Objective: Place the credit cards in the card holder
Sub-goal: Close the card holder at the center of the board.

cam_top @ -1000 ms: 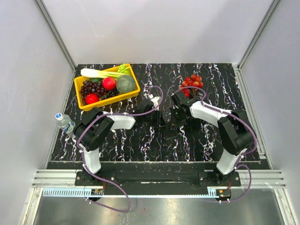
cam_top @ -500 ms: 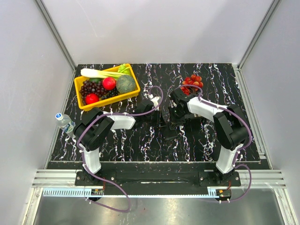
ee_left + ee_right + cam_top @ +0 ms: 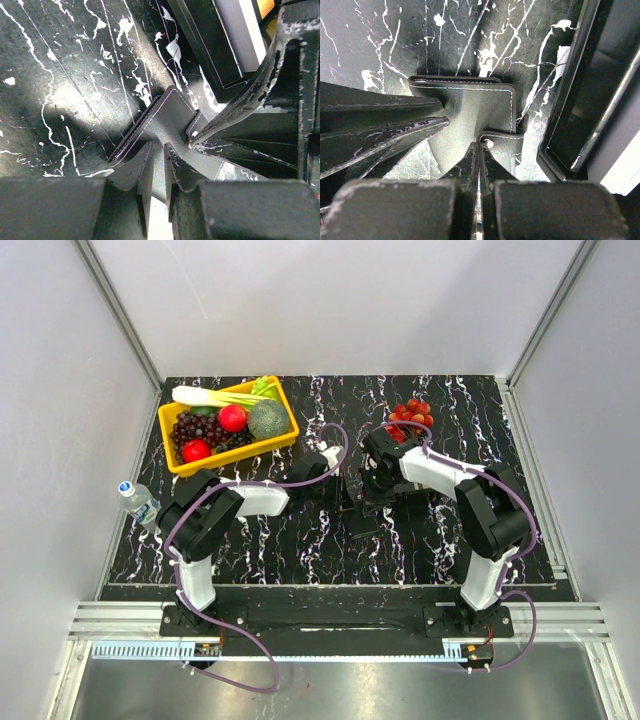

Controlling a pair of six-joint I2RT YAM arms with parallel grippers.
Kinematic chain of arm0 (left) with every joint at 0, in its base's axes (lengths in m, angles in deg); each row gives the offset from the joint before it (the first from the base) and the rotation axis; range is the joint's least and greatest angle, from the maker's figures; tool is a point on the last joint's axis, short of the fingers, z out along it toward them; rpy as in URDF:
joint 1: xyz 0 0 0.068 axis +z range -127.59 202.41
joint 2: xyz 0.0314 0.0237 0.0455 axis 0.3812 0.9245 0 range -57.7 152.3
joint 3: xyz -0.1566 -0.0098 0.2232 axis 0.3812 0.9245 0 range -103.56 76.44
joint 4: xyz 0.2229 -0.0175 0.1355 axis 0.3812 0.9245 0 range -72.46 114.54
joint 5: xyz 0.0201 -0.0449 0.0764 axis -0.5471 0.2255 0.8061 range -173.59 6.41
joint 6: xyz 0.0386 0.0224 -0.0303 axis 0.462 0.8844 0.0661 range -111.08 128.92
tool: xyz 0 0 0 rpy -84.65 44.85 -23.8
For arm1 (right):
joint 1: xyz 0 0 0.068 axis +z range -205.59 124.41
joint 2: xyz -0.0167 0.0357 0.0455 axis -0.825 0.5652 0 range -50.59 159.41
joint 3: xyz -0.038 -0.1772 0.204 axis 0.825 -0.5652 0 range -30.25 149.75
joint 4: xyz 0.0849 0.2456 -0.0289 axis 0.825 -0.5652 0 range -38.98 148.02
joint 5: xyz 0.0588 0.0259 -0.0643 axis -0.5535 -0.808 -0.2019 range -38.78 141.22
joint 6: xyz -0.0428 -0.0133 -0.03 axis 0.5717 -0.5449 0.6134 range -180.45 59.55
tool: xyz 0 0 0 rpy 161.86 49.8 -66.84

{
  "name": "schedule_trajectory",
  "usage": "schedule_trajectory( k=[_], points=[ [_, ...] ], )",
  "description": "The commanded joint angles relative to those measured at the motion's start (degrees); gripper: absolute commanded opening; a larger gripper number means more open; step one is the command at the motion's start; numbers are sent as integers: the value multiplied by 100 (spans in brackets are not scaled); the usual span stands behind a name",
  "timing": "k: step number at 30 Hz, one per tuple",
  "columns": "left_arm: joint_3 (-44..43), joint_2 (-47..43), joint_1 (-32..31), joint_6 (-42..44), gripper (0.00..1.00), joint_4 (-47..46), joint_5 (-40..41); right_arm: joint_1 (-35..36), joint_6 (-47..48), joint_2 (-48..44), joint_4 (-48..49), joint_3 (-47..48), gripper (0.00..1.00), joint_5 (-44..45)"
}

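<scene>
top view: over the last second the right arm (image 3: 440, 480) has drawn its elbow in and leaned closer to the left arm (image 3: 260, 498) at mid bench (image 3: 300, 540).

left wrist: the left hand (image 3: 157, 148) rests its fingertips on the card holder (image 3: 170, 115). the credit cards (image 3: 265, 7) sit in the black tray (image 3: 210, 45) just beside it.

right wrist: the right hand (image 3: 479, 147) is closed, tips at the holder's snap tab. we cannot tell whether it pinches the tab. we judge the holder unopened and no card loaded yet.
</scene>
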Motion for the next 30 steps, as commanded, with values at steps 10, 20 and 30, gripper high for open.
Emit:
schedule_trajectory(
  k=[10,20,30],
  points=[
    [-17,223,-100,115,18,150,7,-24,377,-216,-452,60,0,72],
    [-17,231,-108,98,18,132,-2,-33,412,-163,-276,218,0,-350],
    [10,214,-100,98,18,123,6,-33,228,-111,5,297,0,-578]
  ],
)
